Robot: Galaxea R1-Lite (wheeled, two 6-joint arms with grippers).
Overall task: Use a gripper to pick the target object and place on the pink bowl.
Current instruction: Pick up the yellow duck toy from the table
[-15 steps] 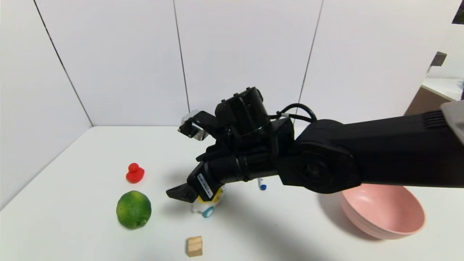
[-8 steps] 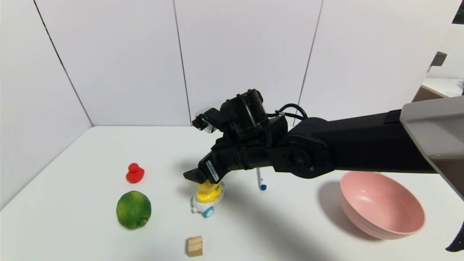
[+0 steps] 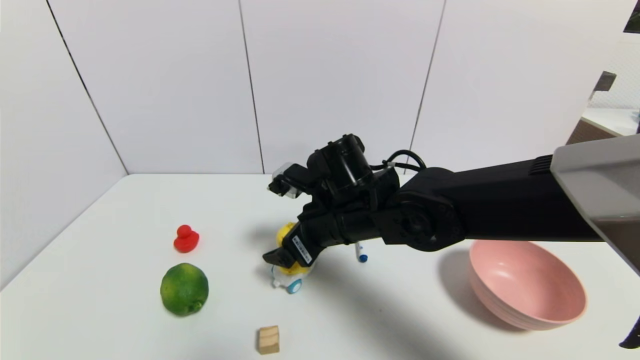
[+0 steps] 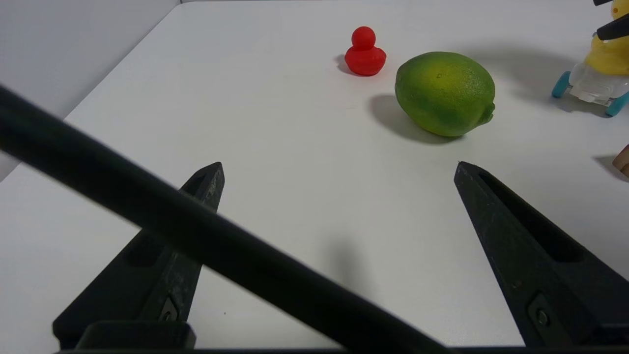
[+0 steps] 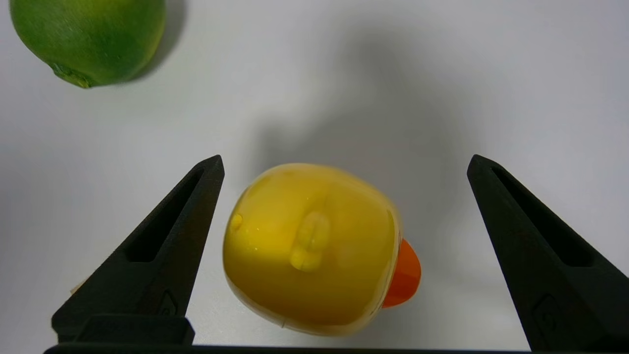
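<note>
Right gripper: I have my right gripper around the yellow chick's head, jaws wide, one finger on either side, no firm grip visible
Chick toy: the chick sits upright on its white car, on the table, between my fingers
Bowl: the pink bowl stands well apart, on the right
Left gripper: my left gripper is parked above the table's left part, jaws wide
Lime: the lime lies near the red duck
</note>
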